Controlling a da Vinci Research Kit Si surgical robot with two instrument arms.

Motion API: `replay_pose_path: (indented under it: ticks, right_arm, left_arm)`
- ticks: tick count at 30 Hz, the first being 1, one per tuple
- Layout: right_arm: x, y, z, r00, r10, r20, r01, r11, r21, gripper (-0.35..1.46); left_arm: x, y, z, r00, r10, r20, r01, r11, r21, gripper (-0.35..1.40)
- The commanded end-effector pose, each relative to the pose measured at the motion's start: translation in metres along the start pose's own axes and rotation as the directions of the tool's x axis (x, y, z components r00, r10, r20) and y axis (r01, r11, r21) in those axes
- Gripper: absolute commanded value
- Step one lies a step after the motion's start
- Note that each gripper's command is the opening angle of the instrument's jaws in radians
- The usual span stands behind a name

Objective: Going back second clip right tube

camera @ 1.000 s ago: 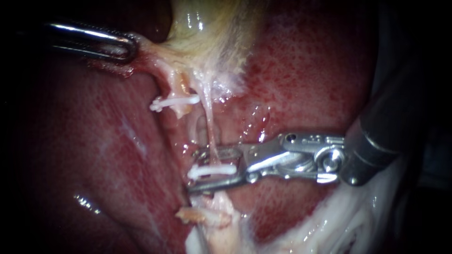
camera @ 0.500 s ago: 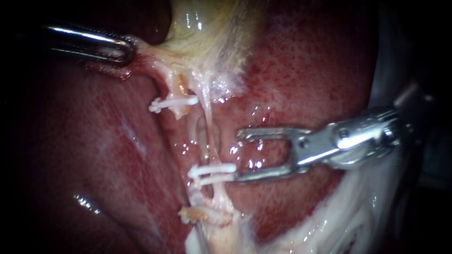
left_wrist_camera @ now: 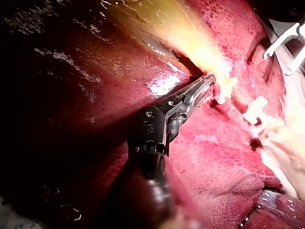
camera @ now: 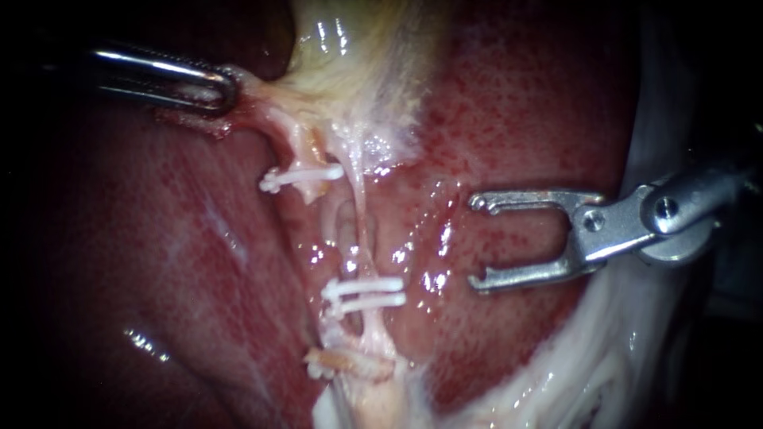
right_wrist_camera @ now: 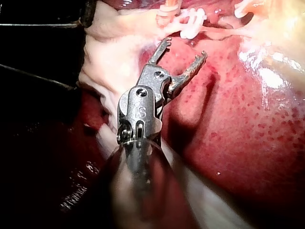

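Note:
The thin right tube point(camera: 359, 210) runs down over the liver point(camera: 517, 119) and carries two white clips point(camera: 364, 292) side by side low on it. The left tube point(camera: 306, 155) bears one white clip point(camera: 302, 176). My right instrument point(camera: 475, 242) stands to the right of the paired clips, apart from the tube, jaws open and empty; the right wrist view shows the same gap point(right_wrist_camera: 185, 48) with the clips point(right_wrist_camera: 190, 24) ahead. My left instrument point(camera: 226, 87) is shut on tissue at the edge of the pale gallbladder point(camera: 358, 63), also seen in the left wrist view point(left_wrist_camera: 208, 80).
Whitish stringy tissue point(camera: 556, 373) lies along the lower right under my right instrument's shaft. A frayed pale stump point(camera: 350, 365) sits below the paired clips. Dark liver surface point(camera: 143, 262) fills the left side.
My right instrument has let go of the clip on the right tube and drawn back to the right with open, empty jaws. Two clips now show there. The left instrument keeps its hold.

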Motion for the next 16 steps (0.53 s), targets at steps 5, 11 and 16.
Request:
replay_pose_path:
  ticks: [5,11,16]
  right_arm:
    - [-0.0001,0.0001,0.0000,1.000,0.000,-0.003,0.000,1.000,0.008,0.50]
    - [-0.0001,0.0001,-0.0001,1.000,0.001,-0.004,0.000,1.000,0.011,0.50]
    - [-0.0001,0.0001,0.0000,1.000,0.001,-0.009,0.000,1.000,0.026,0.50]
  left_arm:
    - [-0.0006,-0.0007,0.0012,0.9999,-0.008,0.013,0.008,1.000,-0.004,-0.35]
    - [-0.0003,-0.0006,0.0007,0.9999,-0.009,0.014,0.009,1.000,-0.008,-0.35]
    - [0.0000,-0.0006,0.0000,0.9998,-0.010,0.017,0.011,1.000,-0.016,-0.35]
